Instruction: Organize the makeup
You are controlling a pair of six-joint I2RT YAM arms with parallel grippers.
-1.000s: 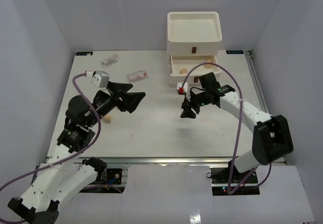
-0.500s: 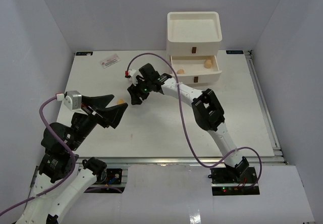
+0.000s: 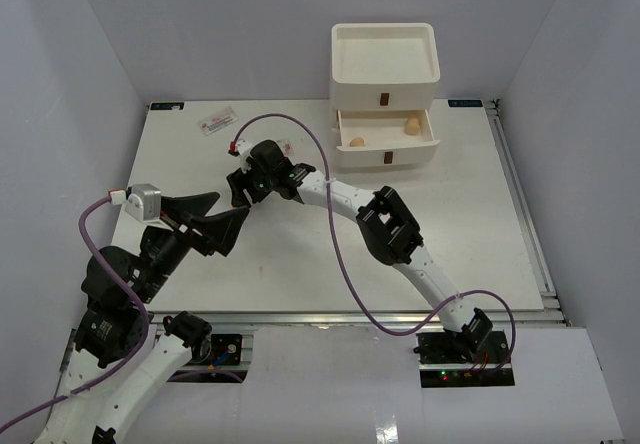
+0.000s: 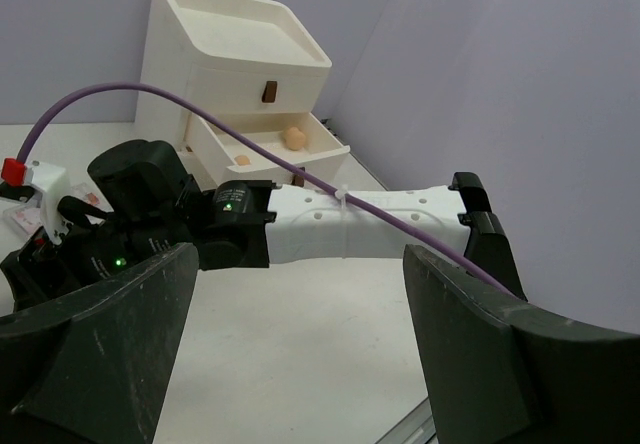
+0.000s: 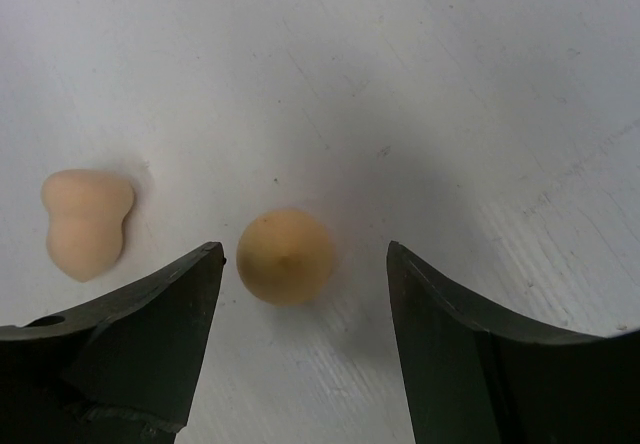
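Sponges (image 5: 285, 255): matt peach foam, fine-textured. Table (image 5: 450, 84): matt white, finely scuffed. Drawer box (image 4: 235, 64): smooth cream plastic. Cable (image 4: 100, 89): smooth purple sheath.

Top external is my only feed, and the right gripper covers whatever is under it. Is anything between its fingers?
Observer: Yes. On the right wrist camera a round peach sponge lies on the table between the open jaws of the right gripper, touching neither.
Operator: Anything beside it that I might catch?
Observer: A second, waisted peach sponge lies just outside the jaws, apart from the round one.
Operator: Is the left gripper carrying anything?
Observer: No. The left wrist camera shows the left gripper open with nothing between its jaws.
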